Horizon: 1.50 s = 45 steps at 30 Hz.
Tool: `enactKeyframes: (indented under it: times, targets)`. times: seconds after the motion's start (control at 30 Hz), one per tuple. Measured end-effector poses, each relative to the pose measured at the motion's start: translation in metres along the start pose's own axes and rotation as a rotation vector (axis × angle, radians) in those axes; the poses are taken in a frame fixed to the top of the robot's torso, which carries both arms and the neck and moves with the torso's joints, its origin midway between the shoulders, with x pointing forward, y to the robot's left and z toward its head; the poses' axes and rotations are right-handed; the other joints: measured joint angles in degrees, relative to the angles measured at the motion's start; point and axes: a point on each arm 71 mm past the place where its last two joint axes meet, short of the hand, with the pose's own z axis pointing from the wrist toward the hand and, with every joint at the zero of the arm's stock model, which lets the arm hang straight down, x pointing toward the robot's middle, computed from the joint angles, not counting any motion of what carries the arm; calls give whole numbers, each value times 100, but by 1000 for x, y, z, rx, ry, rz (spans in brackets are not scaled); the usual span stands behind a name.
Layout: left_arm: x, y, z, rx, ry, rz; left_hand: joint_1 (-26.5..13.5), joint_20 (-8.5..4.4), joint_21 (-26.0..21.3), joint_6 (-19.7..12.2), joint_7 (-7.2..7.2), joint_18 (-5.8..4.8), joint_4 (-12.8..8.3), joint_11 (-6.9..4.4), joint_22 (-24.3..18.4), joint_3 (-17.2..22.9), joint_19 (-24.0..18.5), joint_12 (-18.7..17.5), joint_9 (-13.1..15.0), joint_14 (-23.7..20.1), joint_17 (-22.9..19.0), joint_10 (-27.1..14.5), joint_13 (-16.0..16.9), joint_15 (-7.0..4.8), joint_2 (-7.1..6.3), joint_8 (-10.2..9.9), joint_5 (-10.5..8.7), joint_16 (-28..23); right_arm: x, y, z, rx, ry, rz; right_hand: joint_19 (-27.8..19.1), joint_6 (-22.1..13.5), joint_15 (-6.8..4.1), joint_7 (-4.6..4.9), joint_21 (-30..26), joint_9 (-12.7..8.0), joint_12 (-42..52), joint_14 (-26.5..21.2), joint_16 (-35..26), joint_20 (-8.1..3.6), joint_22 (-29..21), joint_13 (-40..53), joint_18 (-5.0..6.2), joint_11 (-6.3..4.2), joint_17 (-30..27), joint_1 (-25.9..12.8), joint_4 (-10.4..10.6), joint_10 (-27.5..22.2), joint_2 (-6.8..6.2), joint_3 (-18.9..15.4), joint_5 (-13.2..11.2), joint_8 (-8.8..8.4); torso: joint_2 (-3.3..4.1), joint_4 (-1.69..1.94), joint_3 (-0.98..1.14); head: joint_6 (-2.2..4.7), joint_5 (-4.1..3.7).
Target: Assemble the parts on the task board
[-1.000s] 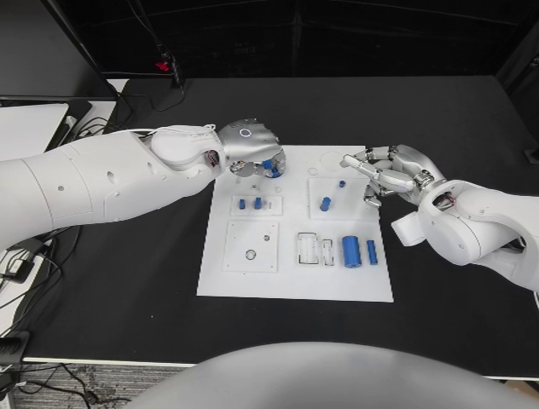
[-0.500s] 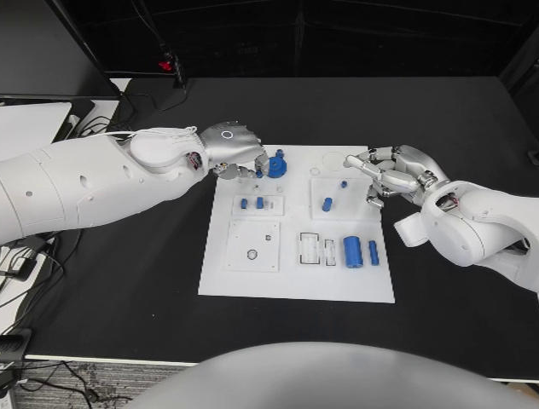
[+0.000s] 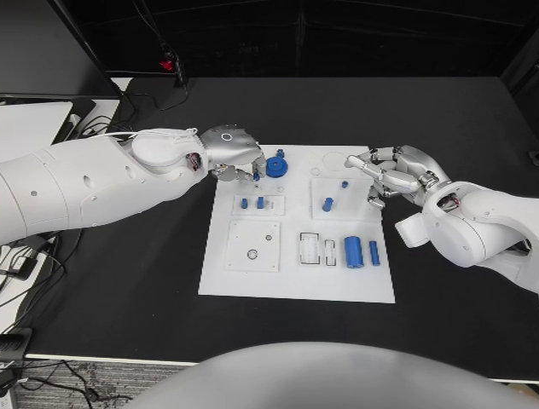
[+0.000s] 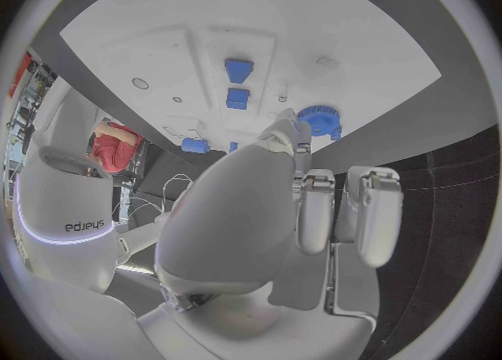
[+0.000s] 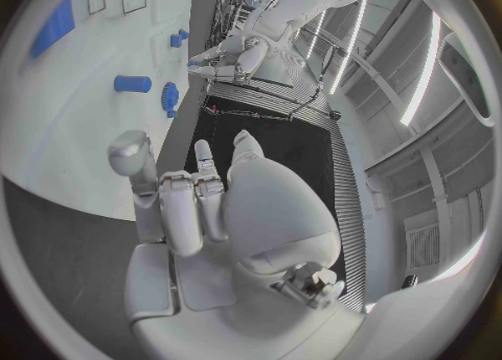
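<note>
Left hand [image 3: 233, 153], fingers pinched together, holding a small blue part, beside blue gear [image 3: 275, 164] upper centre on board [image 3: 297, 285]; gear likely light, rigid, smooth plastic, best pinched across its toothed rim.

You see a smooth white board [image 3: 297, 281] on a matt black table [image 3: 442, 111]. The blue parts [image 3: 352, 251] look like plastic; the hands [image 3: 235, 153] gleam like silver metal.

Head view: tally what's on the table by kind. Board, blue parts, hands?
Task board: 1
Blue gear: 1
Other blue parts: 8
Hands: 2, left hand and right hand
Total: 12
</note>
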Motion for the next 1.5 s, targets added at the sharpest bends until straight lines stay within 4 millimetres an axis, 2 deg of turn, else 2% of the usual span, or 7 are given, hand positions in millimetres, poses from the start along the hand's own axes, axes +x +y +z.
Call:
enactKeyframes:
  times: [0.47, 0.93, 1.5]
  targets:
    - [7, -1, 3, 0, 29, -9, 8, 0, 0, 0, 1, 0, 16, 0, 0, 16, 0, -27, 5, 0, -1, 0, 0, 0, -8, -34, 0, 0, 0, 0, 0, 0, -1, 0, 0, 0, 0, 0, 0, 0, 9, 0, 0, 0, 0, 0, 0, 0, 0, 0, 0, 0, 0, 0, 0, 0, 2, 0, 0, 0, -7]
    - [12, 2, 7, -4, 51, -11, 5, 0, 0, 0, 2, 0, 1, 0, 0, 31, 0, -54, 3, 0, -1, 0, 0, 0, -21, -20, -1, 0, 0, 0, 0, 2, 1, 0, 0, 0, 0, 0, 0, -5, 10, 0, 0, 0, 0, 0, 0, 0, 0, 0, -17, 0, 0, -17, 0, 0, 4, -1, 1, 0, -51]
    - [14, 0, 10, 3, 64, -16, -17, 0, 0, 13, -10, 0, 0, 0, 0, 31, 0, -54, 0, 0, -2, 0, 1, 0, -12, -22, -1, 0, 1, 0, 1, 2, 2, 1, 0, 0, 0, 0, 0, -4, -5, 0, 0, 0, 0, 0, 0, 0, -1, 0, -17, 0, 0, -16, 0, 0, 1, 3, 1, 0, -32]
